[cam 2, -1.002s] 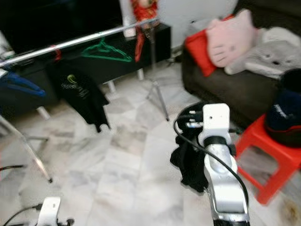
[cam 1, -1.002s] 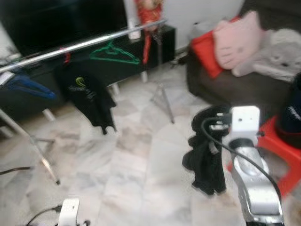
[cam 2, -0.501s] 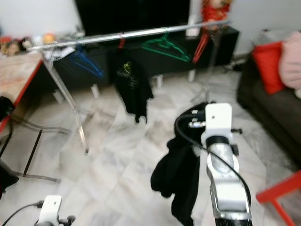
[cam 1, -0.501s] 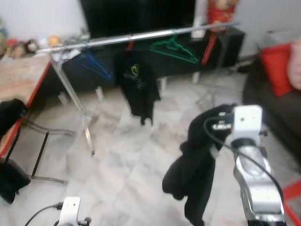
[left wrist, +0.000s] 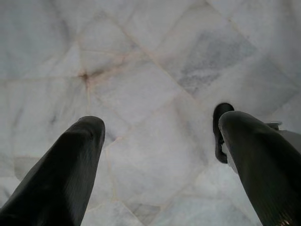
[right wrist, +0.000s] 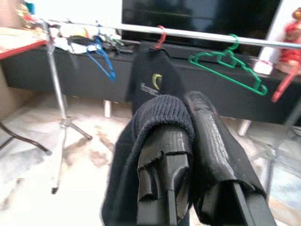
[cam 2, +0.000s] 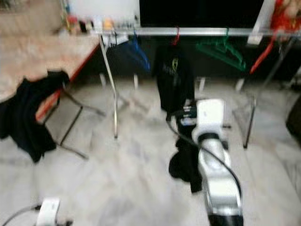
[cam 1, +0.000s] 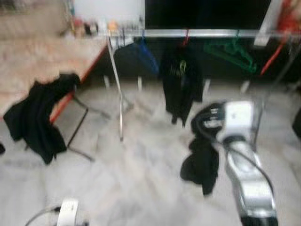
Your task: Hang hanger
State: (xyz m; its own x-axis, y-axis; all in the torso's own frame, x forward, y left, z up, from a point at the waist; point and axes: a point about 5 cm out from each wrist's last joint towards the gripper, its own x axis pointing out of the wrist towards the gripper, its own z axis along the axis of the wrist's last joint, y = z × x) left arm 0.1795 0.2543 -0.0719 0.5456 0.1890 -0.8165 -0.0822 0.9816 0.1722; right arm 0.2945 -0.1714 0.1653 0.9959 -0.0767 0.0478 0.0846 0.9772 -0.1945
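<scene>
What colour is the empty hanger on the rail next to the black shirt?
Green. The hanger shows best in the right wrist view, hooked on the rail.

right arm point(cam 2: 214, 174): silver, white wrist block, black cable | tool point(right wrist: 188, 141): black fingers

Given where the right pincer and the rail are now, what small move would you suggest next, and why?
Probably step toward the rail: the right pincer, shut on the dark garment, hangs short of it, and an open stretch lies between the hung black shirt and the green hanger.
</scene>
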